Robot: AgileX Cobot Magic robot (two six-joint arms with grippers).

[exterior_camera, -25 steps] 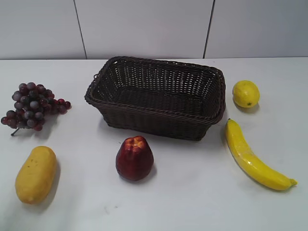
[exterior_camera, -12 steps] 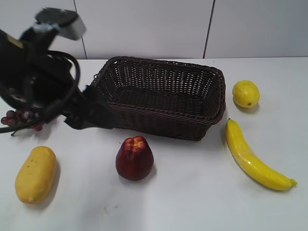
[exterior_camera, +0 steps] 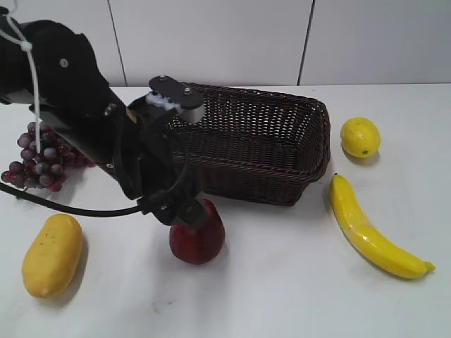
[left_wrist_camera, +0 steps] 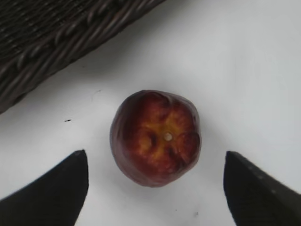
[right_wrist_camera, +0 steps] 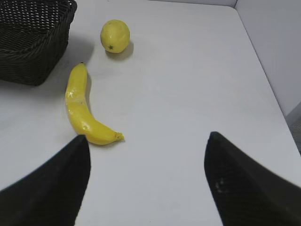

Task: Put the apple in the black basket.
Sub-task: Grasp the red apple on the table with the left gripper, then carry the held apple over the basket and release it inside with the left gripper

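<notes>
- The left gripper (left_wrist_camera: 155,188) has its two dark fingers (left_wrist_camera: 56,188) spread wide apart, and they do not touch anything.
- The dark red glossy apple (left_wrist_camera: 155,137), with an orange-yellow patch around its dimpled top, sits on the white table (left_wrist_camera: 244,70) between the two fingers, just ahead of the tips, with a clear gap on each side.
- In the exterior view the left gripper (exterior_camera: 184,211) is just above the apple (exterior_camera: 199,238) and hides its top part.
- The large dark brown-black woven wicker basket (left_wrist_camera: 51,42) is beyond the fingers, on the far left side of the left wrist view, and it is near the apple but apart from it.
- In the exterior view the basket (exterior_camera: 275,144) stands behind the apple, and the black left arm (exterior_camera: 84,120) crosses in front of its left end.
- The right gripper (right_wrist_camera: 146,183) also has its fingers (right_wrist_camera: 51,183) spread wide, with only bare table between them.
- A long yellow banana (right_wrist_camera: 82,110) lies ahead of the right gripper's left finger, close to its tip.
- A round yellow lemon (right_wrist_camera: 115,36) lies farther ahead, beside the corner of the basket.
- A cluster of purple-red grapes (exterior_camera: 39,158) lies behind the left arm, and an oval yellow fruit (exterior_camera: 51,255) lies to the left of the left gripper, well apart from it.
</notes>
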